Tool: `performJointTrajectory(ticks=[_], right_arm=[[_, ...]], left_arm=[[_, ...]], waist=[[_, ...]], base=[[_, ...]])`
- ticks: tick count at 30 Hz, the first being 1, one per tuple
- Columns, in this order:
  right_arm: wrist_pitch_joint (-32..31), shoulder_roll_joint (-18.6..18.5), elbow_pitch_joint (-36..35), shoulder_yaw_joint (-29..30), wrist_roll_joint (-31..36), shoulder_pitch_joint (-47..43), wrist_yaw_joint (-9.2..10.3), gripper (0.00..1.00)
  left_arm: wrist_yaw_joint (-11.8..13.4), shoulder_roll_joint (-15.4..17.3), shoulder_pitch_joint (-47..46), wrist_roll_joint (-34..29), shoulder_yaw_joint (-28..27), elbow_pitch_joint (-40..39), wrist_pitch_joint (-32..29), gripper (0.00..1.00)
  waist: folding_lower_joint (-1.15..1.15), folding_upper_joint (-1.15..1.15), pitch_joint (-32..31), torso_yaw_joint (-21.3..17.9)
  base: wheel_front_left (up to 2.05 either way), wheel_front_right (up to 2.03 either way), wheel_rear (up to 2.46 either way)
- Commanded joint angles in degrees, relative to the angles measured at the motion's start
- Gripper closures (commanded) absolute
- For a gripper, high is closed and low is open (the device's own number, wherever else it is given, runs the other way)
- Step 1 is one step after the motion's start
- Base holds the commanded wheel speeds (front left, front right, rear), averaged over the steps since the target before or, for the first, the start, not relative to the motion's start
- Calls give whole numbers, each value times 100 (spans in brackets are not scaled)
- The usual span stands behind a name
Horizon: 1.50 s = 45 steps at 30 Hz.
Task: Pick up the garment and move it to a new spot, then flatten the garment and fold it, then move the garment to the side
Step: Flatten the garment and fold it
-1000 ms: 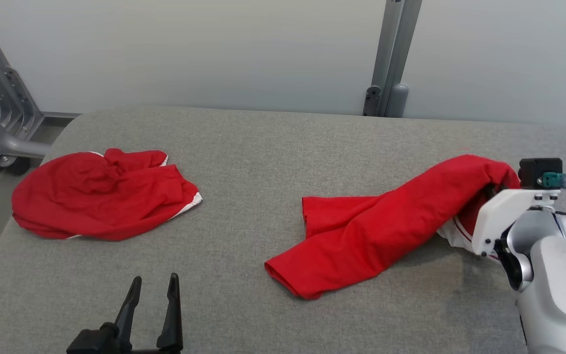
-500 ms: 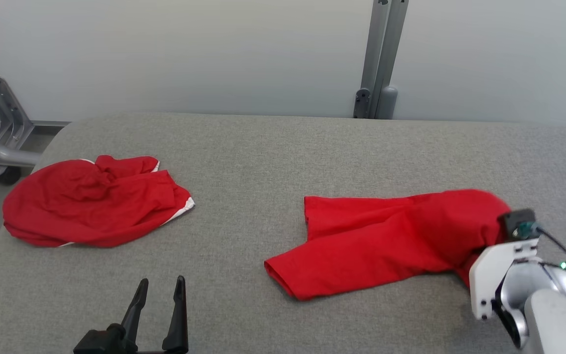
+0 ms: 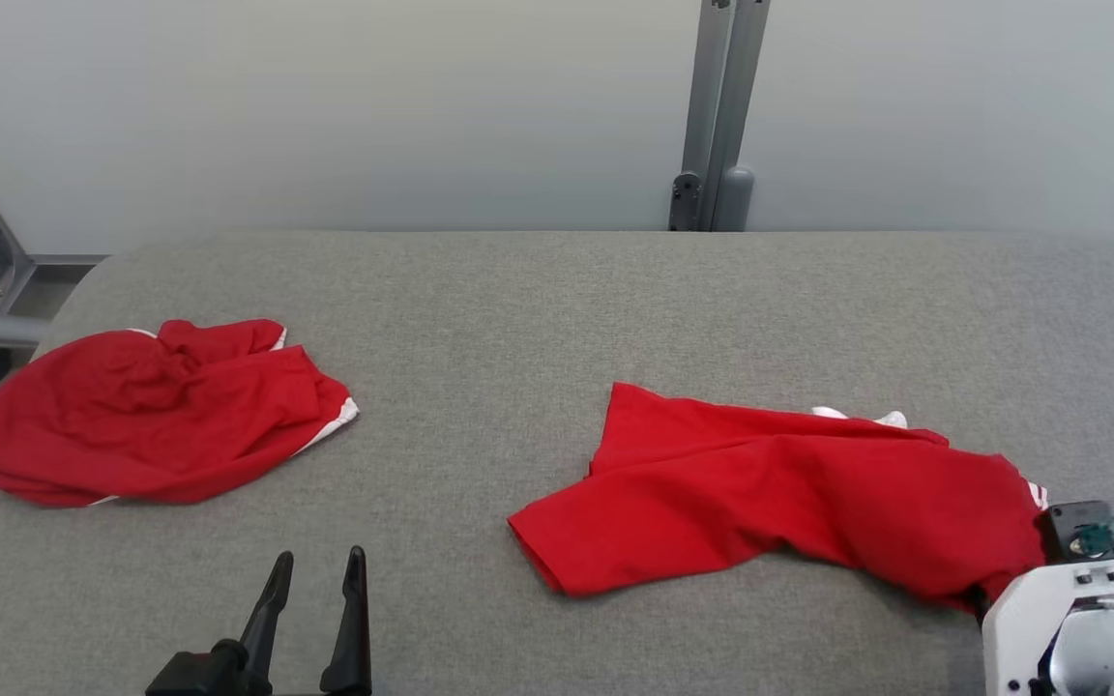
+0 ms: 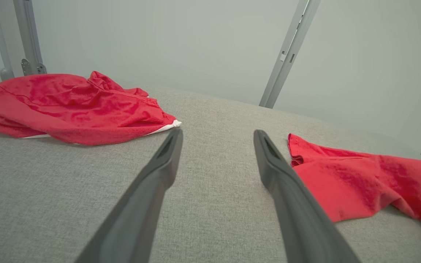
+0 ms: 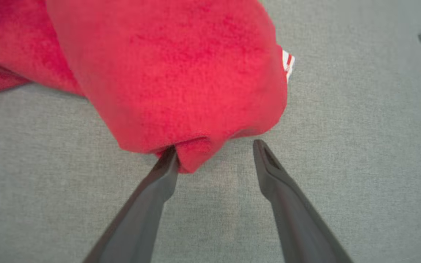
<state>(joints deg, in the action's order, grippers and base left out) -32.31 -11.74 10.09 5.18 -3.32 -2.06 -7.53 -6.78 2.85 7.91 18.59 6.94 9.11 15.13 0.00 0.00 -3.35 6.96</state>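
your right gripper [image 5: 216,146] is by the near right corner of the worktop [image 3: 538,290], fingers apart, one fingertip touching the end of the red garment [image 3: 789,503], nothing clamped. the red garment lies rumpled and stretched out across the right half, toward the near edge. your left gripper [image 3: 310,619] is spread and empty at the near edge, and a second red garment [image 3: 151,425] is bunched by the left edge.

No legible text, labels, brand marks, numbers or signs in any view.
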Motion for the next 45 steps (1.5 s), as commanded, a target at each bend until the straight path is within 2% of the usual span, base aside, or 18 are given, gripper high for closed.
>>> performJointTrajectory(ticks=[1, 4, 9, 16, 20, 27, 31, 34, 40, 45], right_arm=[[293, 100, -222, 153, -54, -62, 8, 0], [1082, 386, -701, 426, -92, -181, 8, 0], [2047, 713, -1238, 570, -154, -411, 8, 0], [3285, 810, -1673, 240, -194, -716, 8, 0], [3709, 822, -1607, 55, -181, -878, 8, 0], [3921, 706, -1318, -291, -334, -845, 7, 0], [3881, 626, -1271, -473, -422, -697, 7, 0], [3861, 582, -1267, -637, -476, -597, 7, 0], [3767, 583, -1225, -1003, -519, -425, 7, 0], [3715, 611, -1244, -1196, -575, -319, 7, 0]], left_arm=[[5, 8, 35, 49, 5, 13, 3, 0], [18, 8, -29, 66, 20, 40, 2, 0], [41, 8, -40, 65, -22, 86, 3, 0], [70, 8, -22, 22, -112, 130, 3, 0], [69, 8, -31, -4, -177, 171, 3, 0], [32, 8, -131, -140, -213, 425, 3, 0], [-17, 130, -663, -180, 44, 858, -193, 0], [-39, 126, -1294, -44, 174, 1319, -709, 0], [-51, 59, -2729, 310, 416, 2483, -1957, 0], [-2, 33, -3495, 670, 465, 3265, -2550, 0]], waist=[[0, 0, -1, -75], [0, 0, -10, -171], [0, 0, -53, -378], [0, 0, -146, -684], [0, 0, -206, -826], [0, 0, -215, -1036], [0, 0, -122, -1158], [0, 0, 2, -1311], [0, 0, 299, -1873], [0, 0, 527, -2321]], base=[[0, 0, 0], [0, 0, 0], [0, 0, 0], [0, 0, 0], [0, 0, 0], [0, 0, 0], [0, 0, 0], [0, 0, 0], [0, 0, 0], [0, 0, 0]])
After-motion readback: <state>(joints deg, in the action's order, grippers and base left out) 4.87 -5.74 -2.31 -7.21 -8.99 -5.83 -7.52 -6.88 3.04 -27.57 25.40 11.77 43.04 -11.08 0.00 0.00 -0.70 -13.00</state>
